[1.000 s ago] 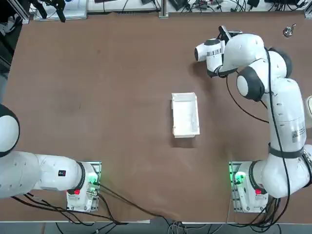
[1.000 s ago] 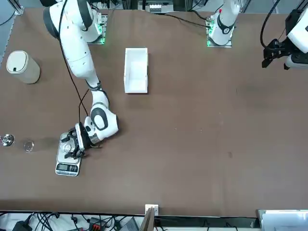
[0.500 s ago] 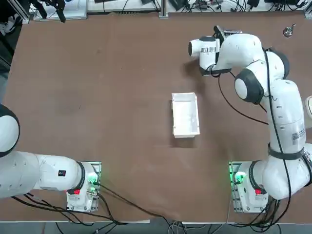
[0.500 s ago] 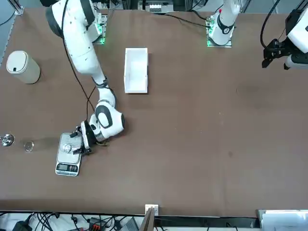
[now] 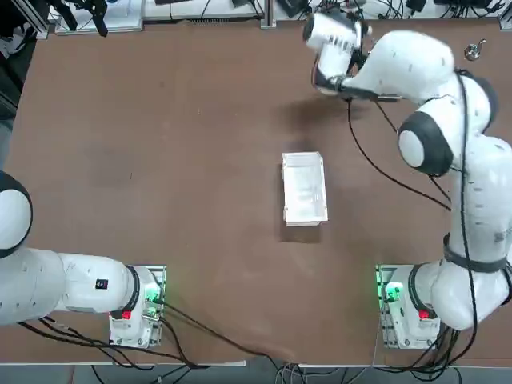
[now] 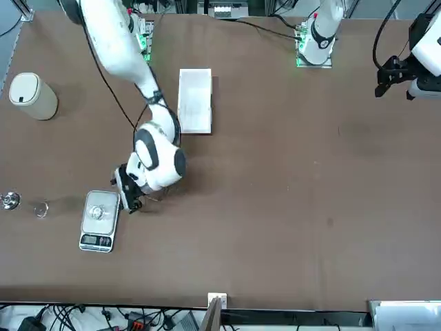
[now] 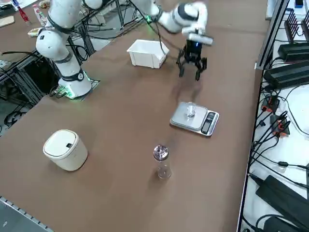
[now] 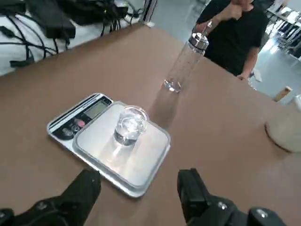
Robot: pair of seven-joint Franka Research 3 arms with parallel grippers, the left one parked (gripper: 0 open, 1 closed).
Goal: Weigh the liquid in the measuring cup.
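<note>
The right gripper (image 7: 191, 68) hangs above the surface (image 6: 289, 207) with its fingers (image 8: 84, 188) spread apart and nothing between them; in the wrist view the gap between the two black pads is plainly empty. Just beside it, on the far side of the surface from the arm bases, sits the flat grey scale (image 6: 98, 221), its platform toward the gripper and its display at the end farthest from the arm. The measuring cup (image 8: 130, 124) stands upright at the middle of that platform, clear of the gripper and touching only the scale, with a little liquid glinting inside. From the gripper, then, the cup lies a short way sideways along the scale's short axis, and lower. As the cup rests on the platform untouched, the weighing looks essentially set up; any further move would only need the gripper kept away from the platform so the reading is not disturbed. Beyond the scale a slim clear bottle (image 7: 161, 161) with a metal cap stands on the surface, and farther off a round cream-coloured container (image 7: 64, 149). The white open box (image 5: 304, 189) lies well apart, toward the middle.
</note>
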